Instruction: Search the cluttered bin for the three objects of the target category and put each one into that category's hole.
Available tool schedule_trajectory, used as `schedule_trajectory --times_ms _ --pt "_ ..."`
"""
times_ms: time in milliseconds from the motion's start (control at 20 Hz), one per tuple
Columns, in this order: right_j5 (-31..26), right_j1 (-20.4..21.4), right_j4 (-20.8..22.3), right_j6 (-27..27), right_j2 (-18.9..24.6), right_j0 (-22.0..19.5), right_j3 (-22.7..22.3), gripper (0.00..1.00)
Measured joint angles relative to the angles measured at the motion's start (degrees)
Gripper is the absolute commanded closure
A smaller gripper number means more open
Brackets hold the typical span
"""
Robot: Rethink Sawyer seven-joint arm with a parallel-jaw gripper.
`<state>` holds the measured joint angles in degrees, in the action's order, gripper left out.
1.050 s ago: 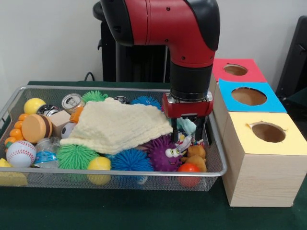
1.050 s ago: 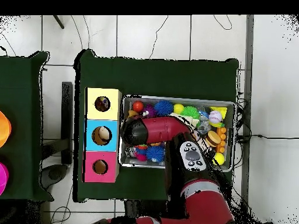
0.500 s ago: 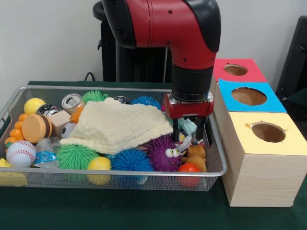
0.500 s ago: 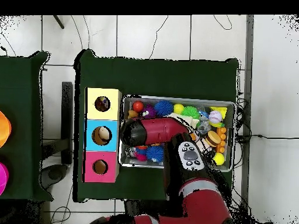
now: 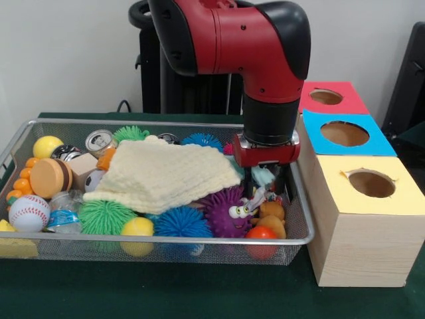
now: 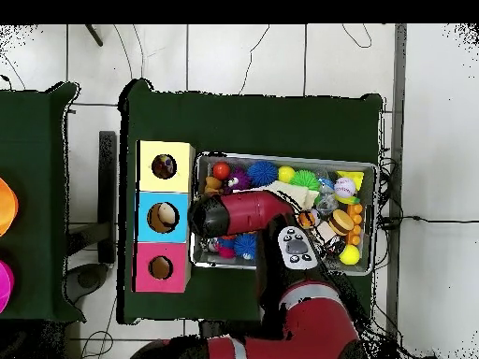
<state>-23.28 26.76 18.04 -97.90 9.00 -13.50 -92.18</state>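
Observation:
My gripper (image 5: pixel 266 183) hangs inside the right end of the wire bin (image 5: pixel 166 239), close to the bin's right wall. A pale teal toy (image 5: pixel 263 175) sits between its fingers, and the gripper is open just above the clutter. Below it lie a purple spiky toy with eyes (image 5: pixel 226 211), a brown animal toy (image 5: pixel 271 218) and a red ball (image 5: pixel 261 234). Right of the bin stands a wooden box with a yellow hole (image 5: pixel 370 183), a blue hole (image 5: pixel 344 133) and a red hole (image 5: pixel 326 97). In the overhead view the arm (image 6: pixel 239 213) hides the gripper.
A cream knitted cloth (image 5: pixel 166 174) covers the bin's middle. Around it lie a baseball (image 5: pixel 28 212), green (image 5: pixel 106 217) and blue (image 5: pixel 182 222) spiky balls, a yellow ball (image 5: pixel 48 146), a can (image 5: pixel 99 141) and a burger toy (image 5: pixel 50 177).
The gripper has shifted a little to the right, toward the box. The rest of the bin is unchanged.

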Motion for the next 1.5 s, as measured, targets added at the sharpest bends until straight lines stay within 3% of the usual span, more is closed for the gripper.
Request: schedule_trajectory --times_ms 500,900,1500 --pt "-0.1 -0.9 2.3 0.0 -5.7 6.6 1.2 0.00" --pt "-0.8 -1.0 2.5 0.0 -9.6 9.6 2.8 0.00" --pt "-0.7 -2.1 2.5 0.0 -11.9 10.1 4.8 0.00"
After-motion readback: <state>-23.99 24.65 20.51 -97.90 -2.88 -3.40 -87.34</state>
